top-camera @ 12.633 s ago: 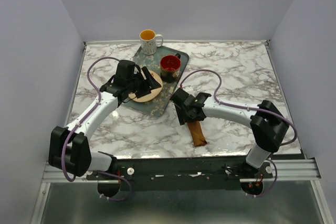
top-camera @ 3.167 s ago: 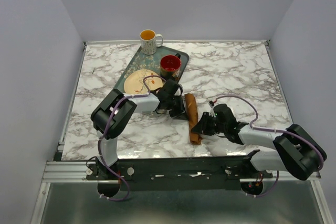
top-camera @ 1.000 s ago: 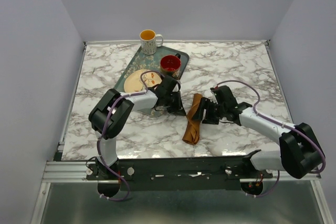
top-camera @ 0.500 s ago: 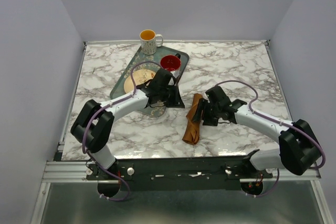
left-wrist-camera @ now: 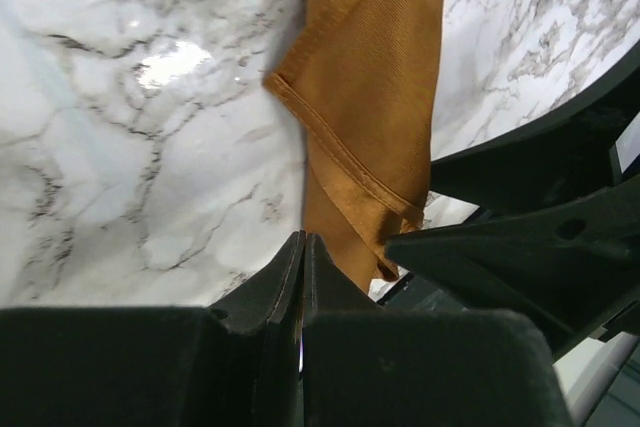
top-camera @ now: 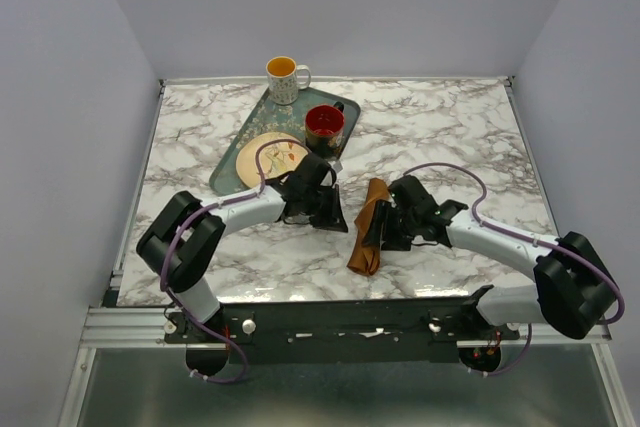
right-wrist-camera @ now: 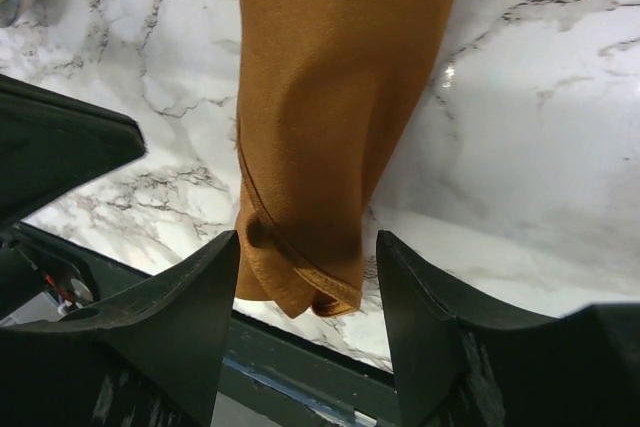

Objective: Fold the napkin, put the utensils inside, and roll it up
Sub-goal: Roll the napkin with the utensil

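Rust-brown napkin point(top-camera: 365, 237) lies loosely rolled: rolling stage, I'd say. Right gripper point(right-wrist-camera: 308, 247), at its three o'clock, straddles it, jaws apart; left gripper point(left-wrist-camera: 303, 247), at nine, pinched empty. Next: tighten gently.

The rolled rust-brown cloth napkin point(top-camera: 366, 232) lies mid-table and is hemmed in. The left gripper point(top-camera: 337, 217) sits just beside it, jaws pressed together, and the right gripper point(top-camera: 380, 229) straddles it with jaws apart. At the back left, the dark green patterned tray point(top-camera: 226, 159) with its cream plate point(top-camera: 265, 155), red mug point(top-camera: 324, 125) and white mug point(top-camera: 284, 77) blocks passage. The right rear of the white marble table point(top-camera: 470, 137) offers open passage.
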